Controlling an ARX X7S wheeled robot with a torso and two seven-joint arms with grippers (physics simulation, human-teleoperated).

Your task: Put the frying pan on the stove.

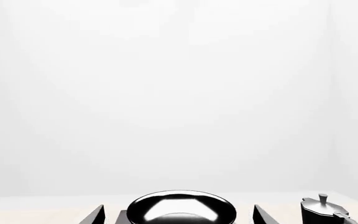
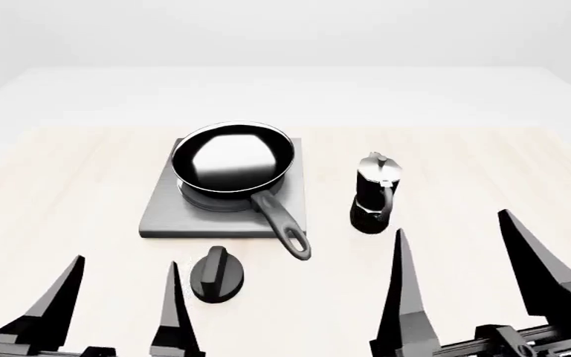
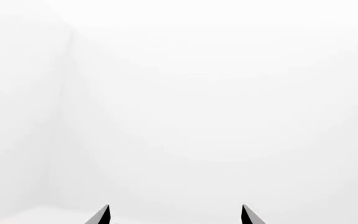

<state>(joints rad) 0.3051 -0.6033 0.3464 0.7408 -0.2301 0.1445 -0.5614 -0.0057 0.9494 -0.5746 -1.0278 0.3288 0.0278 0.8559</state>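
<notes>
The frying pan sits flat on the stove, over its rings. Its long black handle sticks out past the stove's near edge toward me. The left gripper hangs open near the table's front, short of the stove, with nothing between its fingers. The right gripper is open too, at the front right, and holds nothing. In the left wrist view the frying pan lies ahead between the spread fingers of the left gripper. The right gripper faces only a white wall in its wrist view.
A small black-and-silver moka pot stands right of the stove, just ahead of my right gripper; the moka pot also shows in the left wrist view. A round black knob lies in front of the stove, next to my left gripper's inner finger.
</notes>
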